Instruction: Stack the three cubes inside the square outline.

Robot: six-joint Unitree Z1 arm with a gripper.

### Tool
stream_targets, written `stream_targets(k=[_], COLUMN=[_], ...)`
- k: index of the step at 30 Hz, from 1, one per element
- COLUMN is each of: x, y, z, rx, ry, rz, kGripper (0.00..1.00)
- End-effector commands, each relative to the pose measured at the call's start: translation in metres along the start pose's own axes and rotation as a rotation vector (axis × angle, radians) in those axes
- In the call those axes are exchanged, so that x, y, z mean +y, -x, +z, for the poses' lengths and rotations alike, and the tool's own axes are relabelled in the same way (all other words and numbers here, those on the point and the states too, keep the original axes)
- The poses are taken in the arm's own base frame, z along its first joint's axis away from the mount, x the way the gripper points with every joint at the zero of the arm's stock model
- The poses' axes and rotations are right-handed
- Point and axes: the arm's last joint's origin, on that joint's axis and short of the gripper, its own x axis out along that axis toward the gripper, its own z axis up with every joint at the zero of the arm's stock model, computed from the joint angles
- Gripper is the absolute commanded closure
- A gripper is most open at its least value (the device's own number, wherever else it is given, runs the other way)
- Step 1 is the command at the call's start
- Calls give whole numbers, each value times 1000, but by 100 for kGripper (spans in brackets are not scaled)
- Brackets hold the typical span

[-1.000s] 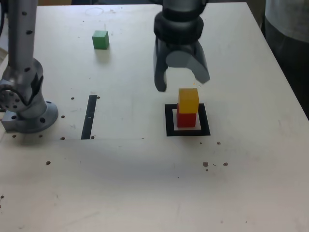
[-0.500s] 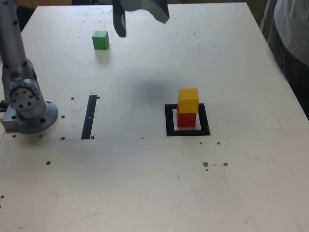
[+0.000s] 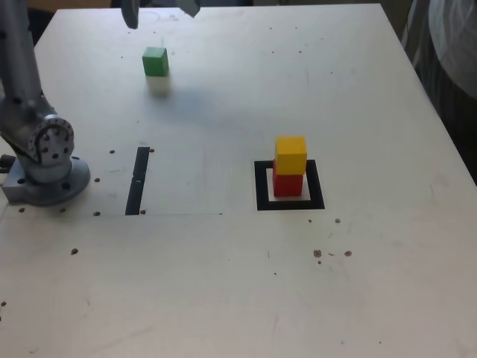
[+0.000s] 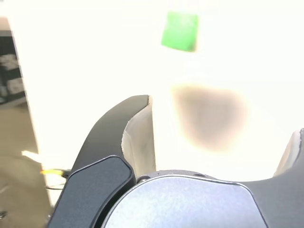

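Green cube (image 3: 155, 61) sits alone on the table, well apart from the square outline (image 3: 261, 186) holding yellow cube (image 3: 291, 154) on red cube (image 3: 288, 183). Gripper (image 3: 158, 9) hovers above it, jaws spread wide and empty, positioned for pickup.

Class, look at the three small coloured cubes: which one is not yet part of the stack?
The green matte cube. It sits alone on the white table, while the yellow cube rests on the red cube inside the black square outline.
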Motion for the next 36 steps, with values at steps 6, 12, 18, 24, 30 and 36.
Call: stream_targets(k=[6, 12, 18, 24, 30, 36], x=[14, 27, 42, 50, 62, 70], y=[-25, -49, -72, -91, -122, -136], z=[-3, -10, -10, 3, 9, 7], rx=[34, 63, 110, 132, 85, 36], ry=[-5, 44, 37, 20, -1, -15], rz=[4, 1, -18, -45, -120, -167], kGripper=[1, 1, 2, 3, 4, 6])
